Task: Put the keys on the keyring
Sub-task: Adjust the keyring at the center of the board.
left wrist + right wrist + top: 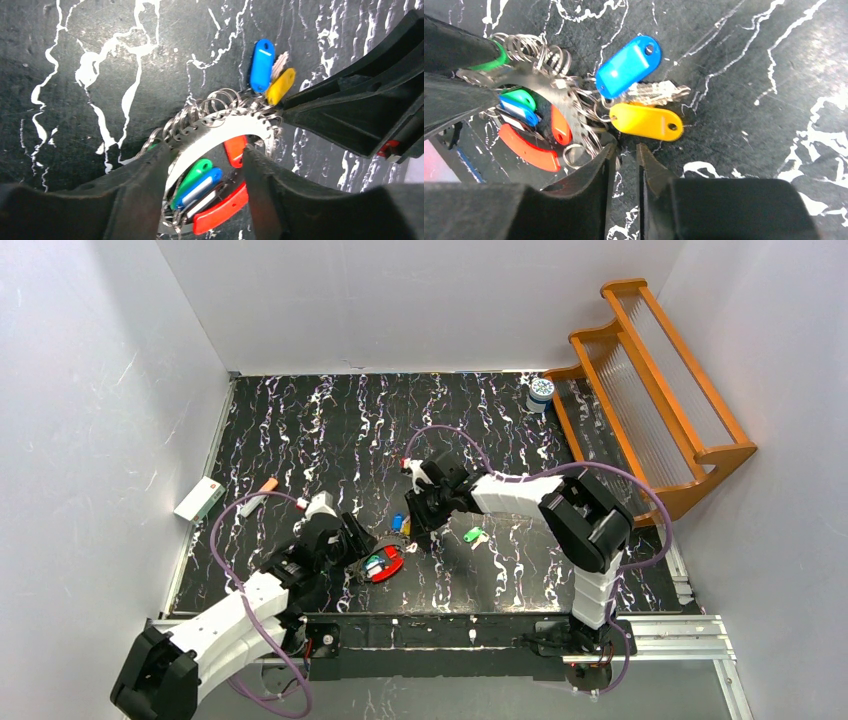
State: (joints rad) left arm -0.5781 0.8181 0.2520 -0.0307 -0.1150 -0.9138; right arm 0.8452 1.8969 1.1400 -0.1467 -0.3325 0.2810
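Wooden rack (pixel 722 454), jar (pixel 541 392) beside it, white box (pixel 199 499)

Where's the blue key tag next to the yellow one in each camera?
Top external: blue key tag, table centre, small.
Left wrist: upper right of centre.
Right wrist: top centre.
Shared landmark: yellow tag beside it.

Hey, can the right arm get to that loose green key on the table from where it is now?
Probably yes: the green key lies in the open right beside the right hand, nothing between them.
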